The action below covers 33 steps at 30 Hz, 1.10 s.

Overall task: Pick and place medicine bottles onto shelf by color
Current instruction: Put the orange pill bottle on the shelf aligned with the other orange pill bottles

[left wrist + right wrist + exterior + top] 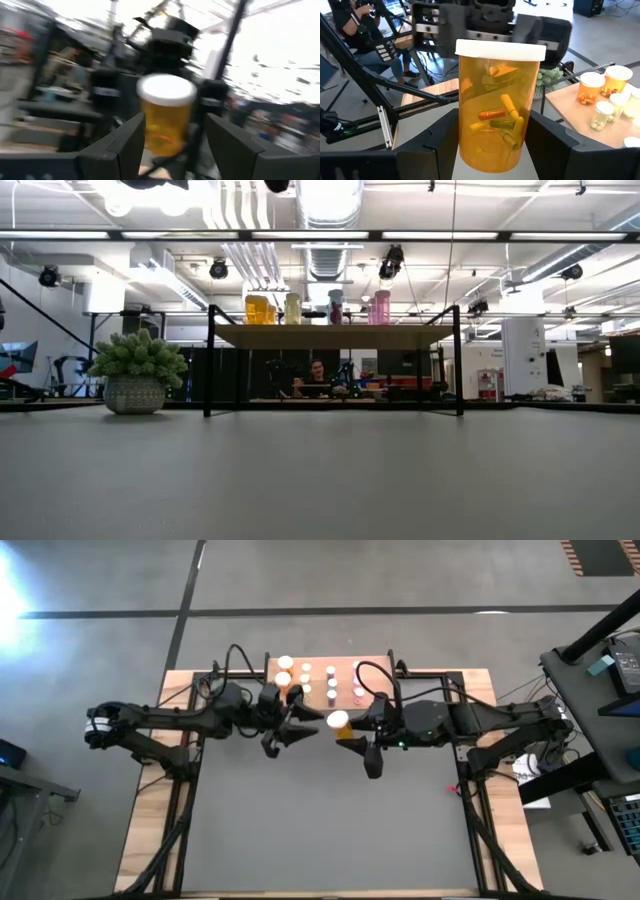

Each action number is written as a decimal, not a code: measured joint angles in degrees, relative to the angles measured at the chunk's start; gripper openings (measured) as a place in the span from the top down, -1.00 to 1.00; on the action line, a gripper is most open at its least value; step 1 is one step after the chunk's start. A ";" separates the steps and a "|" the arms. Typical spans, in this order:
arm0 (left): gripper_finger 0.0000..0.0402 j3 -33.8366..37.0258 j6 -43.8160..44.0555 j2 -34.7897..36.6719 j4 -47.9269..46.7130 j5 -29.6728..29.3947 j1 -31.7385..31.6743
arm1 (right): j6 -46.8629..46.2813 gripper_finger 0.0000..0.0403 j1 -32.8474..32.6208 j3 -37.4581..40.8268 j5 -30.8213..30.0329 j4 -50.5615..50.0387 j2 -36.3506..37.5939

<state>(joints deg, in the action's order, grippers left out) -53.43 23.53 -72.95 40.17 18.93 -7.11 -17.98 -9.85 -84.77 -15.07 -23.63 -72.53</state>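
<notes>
Grey worktop (330,830) lies below; right gripper (490,145) fingers pinch a big orange white-capped bottle (497,105). Left gripper (172,145) fingers spread, facing it. Next: the light-wood shelf (375,670).

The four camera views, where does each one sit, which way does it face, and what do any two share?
High view: overhead, looking straight down; both arms, shelf.
Low view: tabletop height, level toward shelf and plant; no arms.
Left wrist view: faces the right gripper holding the orange bottle.
Right wrist view: its own gripper shut on that bottle.
Both wrist views share the bottle.
</notes>
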 joint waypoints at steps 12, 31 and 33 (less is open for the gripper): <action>0.06 -0.04 1.53 -0.29 -0.02 2.37 0.09 | -0.18 0.05 0.00 0.11 0.01 -0.03 -0.02; -0.30 -1.91 3.32 -5.98 -0.23 -0.08 0.09 | -0.61 0.05 0.00 0.18 -0.02 0.65 -1.01; -0.40 -2.55 2.80 -6.59 -0.09 -0.08 0.06 | -0.02 0.05 0.00 0.18 -0.04 0.43 -1.11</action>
<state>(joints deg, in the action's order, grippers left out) -55.98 26.33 -79.54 40.07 18.84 -7.05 -17.99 -9.85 -84.60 -15.11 -23.20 -73.65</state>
